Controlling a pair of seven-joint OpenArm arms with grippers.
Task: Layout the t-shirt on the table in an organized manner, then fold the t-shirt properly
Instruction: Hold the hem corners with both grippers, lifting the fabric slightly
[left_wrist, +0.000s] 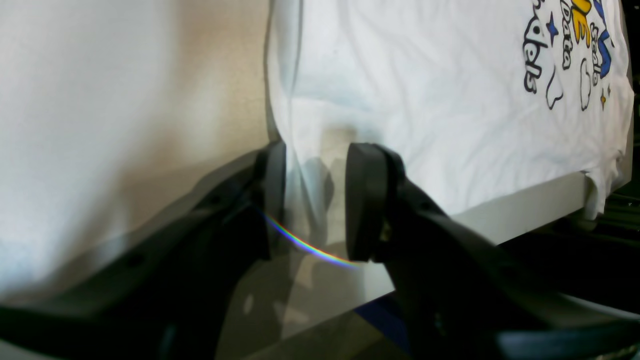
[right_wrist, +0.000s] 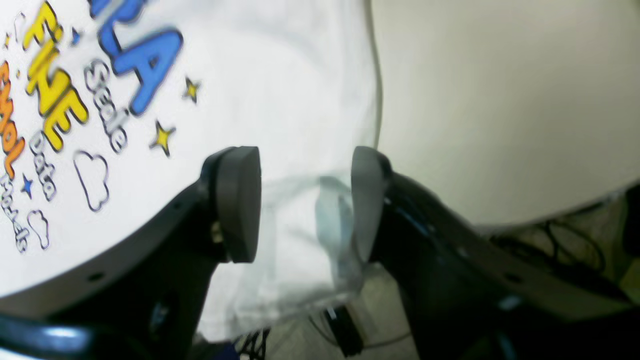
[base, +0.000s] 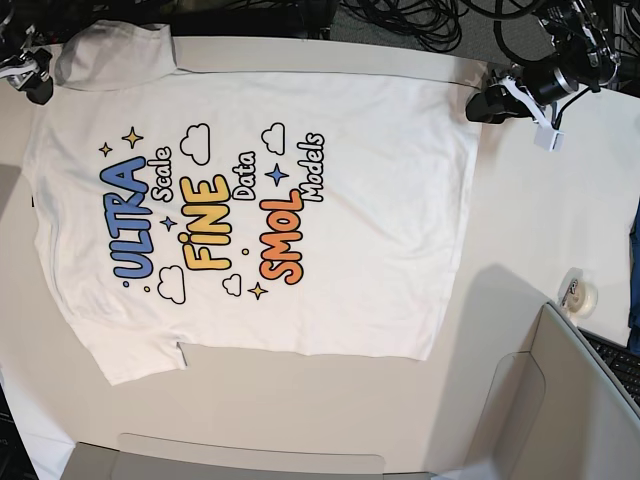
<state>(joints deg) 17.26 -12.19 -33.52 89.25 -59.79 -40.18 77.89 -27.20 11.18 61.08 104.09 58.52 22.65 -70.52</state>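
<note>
— At desk's edge: where are my hands?
— Left hand (left_wrist: 315, 200) and right hand (right_wrist: 305, 200) each straddle t-shirt (base: 250, 210) cloth, jaws apart. Beyond, it lies flat, print up, on the desk (base: 520, 230).

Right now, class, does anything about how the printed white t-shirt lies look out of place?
Yes. The white printed cotton t-shirt lies flat and print-up, but one sleeve hangs over the matte white table edge.
</note>
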